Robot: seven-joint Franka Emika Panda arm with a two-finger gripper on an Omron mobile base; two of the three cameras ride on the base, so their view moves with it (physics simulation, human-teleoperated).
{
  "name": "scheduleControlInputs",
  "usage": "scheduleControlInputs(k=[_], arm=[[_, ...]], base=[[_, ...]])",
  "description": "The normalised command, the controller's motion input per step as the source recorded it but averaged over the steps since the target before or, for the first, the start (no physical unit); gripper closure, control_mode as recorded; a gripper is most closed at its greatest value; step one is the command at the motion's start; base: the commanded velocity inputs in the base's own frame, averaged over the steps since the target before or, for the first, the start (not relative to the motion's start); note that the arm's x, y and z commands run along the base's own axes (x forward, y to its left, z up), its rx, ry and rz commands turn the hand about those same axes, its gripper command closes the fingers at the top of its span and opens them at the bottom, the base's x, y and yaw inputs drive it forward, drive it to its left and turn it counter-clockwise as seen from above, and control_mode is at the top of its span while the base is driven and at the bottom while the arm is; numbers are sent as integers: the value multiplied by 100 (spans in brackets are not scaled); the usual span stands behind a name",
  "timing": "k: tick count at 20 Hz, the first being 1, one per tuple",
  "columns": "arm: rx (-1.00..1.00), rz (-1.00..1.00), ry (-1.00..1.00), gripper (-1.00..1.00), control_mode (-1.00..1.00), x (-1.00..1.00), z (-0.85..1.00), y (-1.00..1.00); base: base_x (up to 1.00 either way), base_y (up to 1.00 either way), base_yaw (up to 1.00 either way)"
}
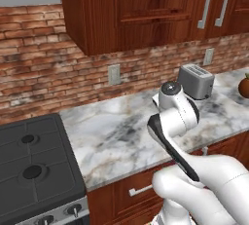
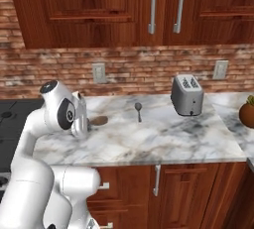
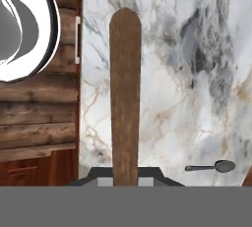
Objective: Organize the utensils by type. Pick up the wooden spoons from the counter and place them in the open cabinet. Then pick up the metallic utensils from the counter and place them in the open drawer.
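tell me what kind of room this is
A kitchen, rendered in simulation: a marble counter over reddish-brown cabinets, a toaster against the brick wall, and a black stove beside the counter.

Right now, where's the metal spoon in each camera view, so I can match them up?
Left base view: the arm stands in front of the counter stretch left of the toaster.
Right base view: metal spoon mid-counter, left of the toaster.
Hand view: lower right, right of the wooden spoon.
Shared landmark: the marble counter.

Toaster (image 2: 187,94), stove (image 1: 34,170), wall outlets (image 2: 99,73).
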Motion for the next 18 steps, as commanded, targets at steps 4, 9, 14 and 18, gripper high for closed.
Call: scheduleControlInputs(k=[4,9,14,18], arm=[[0,0,0,100,100,0,0,0],[0,0,0,100,100,0,0,0],[0,0,0,100,100,0,0,0],[0,0,0,100,100,0,0,0]], base=[[-48,-30,8],[-50,-18,25],[-48,-10,43],[-46,-1,61]])
